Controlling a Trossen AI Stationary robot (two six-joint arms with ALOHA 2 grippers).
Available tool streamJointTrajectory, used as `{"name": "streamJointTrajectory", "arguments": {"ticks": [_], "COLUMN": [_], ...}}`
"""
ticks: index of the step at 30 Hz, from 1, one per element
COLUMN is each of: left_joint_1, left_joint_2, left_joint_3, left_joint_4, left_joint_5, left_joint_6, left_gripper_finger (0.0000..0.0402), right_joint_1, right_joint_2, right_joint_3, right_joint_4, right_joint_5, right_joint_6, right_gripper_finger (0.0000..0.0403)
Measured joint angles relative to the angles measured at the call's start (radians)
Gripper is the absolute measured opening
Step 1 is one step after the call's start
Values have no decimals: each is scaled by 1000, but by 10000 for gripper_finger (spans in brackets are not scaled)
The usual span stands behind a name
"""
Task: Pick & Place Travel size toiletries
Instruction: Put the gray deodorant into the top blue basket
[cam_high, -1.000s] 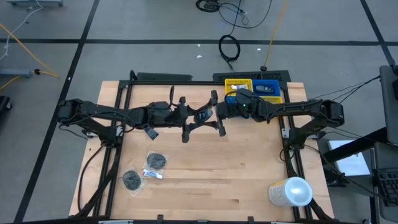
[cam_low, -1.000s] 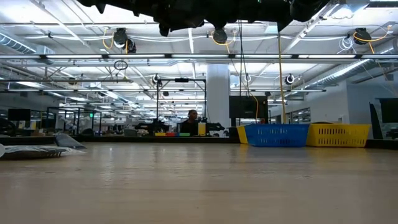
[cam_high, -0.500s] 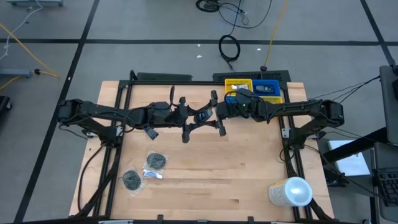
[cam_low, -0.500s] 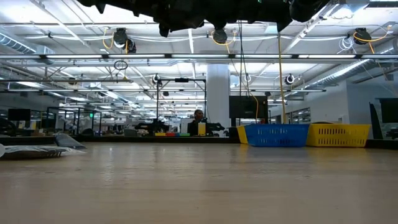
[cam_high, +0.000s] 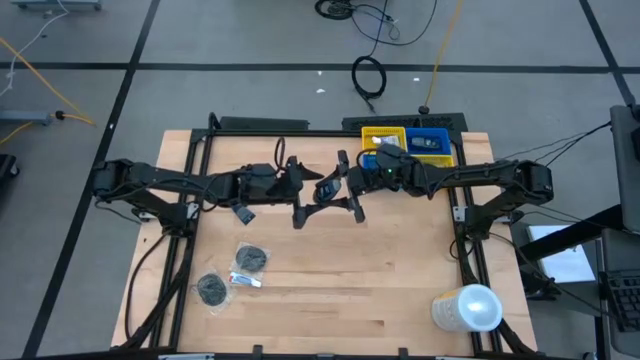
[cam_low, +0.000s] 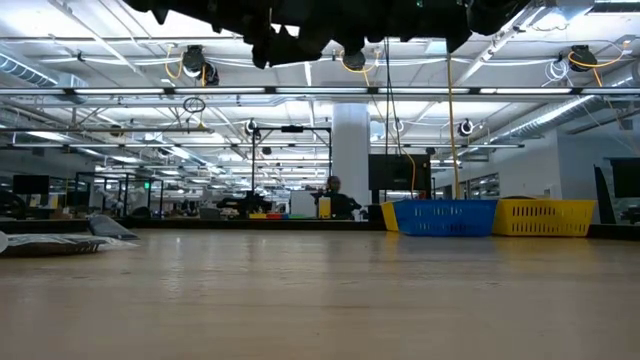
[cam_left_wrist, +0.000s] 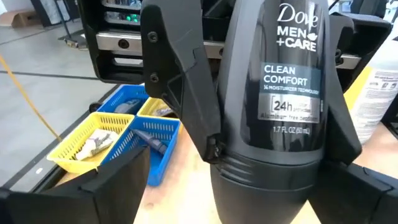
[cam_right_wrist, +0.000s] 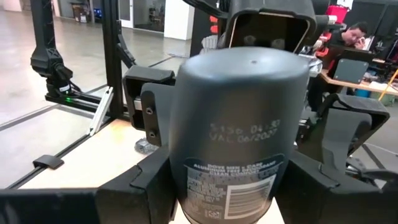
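The right gripper (cam_high: 348, 186) has its jaws pressed against both sides of the Dove Men+Care deodorant bottle (cam_left_wrist: 292, 93), held in the air toward 12 o'clock of the table. The left gripper (cam_high: 300, 190) faces it with jaws spread wide and off the bottle. For a clean handover, the left arm probably ought to back straight away before the right swings toward the yellow bin (cam_high: 383, 137) and blue bin (cam_high: 432, 142) at 1 o'clock, keeping the bottle level so it does not slip. The bottle is dark grey, smooth and rounded, with white lettering and a printed label at one end
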Motion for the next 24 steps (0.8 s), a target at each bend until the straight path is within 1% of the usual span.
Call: {"name": "streamJointTrajectory", "arguments": {"ticks": [4, 12, 19, 21, 24], "left_joint_1": [-18, -57, -68, -68, -69], "left_joint_2": [0, 0, -3, -3, -3], "left_joint_3": [0, 0, 1, 1, 1], "left_joint_4": [-24, -97, -134, -146, -166], "left_joint_5": [-13, -78, -124, -138, -159], "left_joint_6": [1, 6, 15, 15, 6], "left_gripper_finger": [375, 355, 357, 356, 352], "right_joint_1": [0, 0, -2, -6, -23], "right_joint_2": [0, -1, -71, -108, -165], "right_joint_3": [0, -1, -3, -1, -1], "right_joint_4": [-34, -132, -304, -367, -488], "right_joint_5": [-2, 2, 7, 44, 146], "right_joint_6": [6, 18, -8, -20, -31], "right_gripper_finger": [204, 204, 204, 205, 204]}}
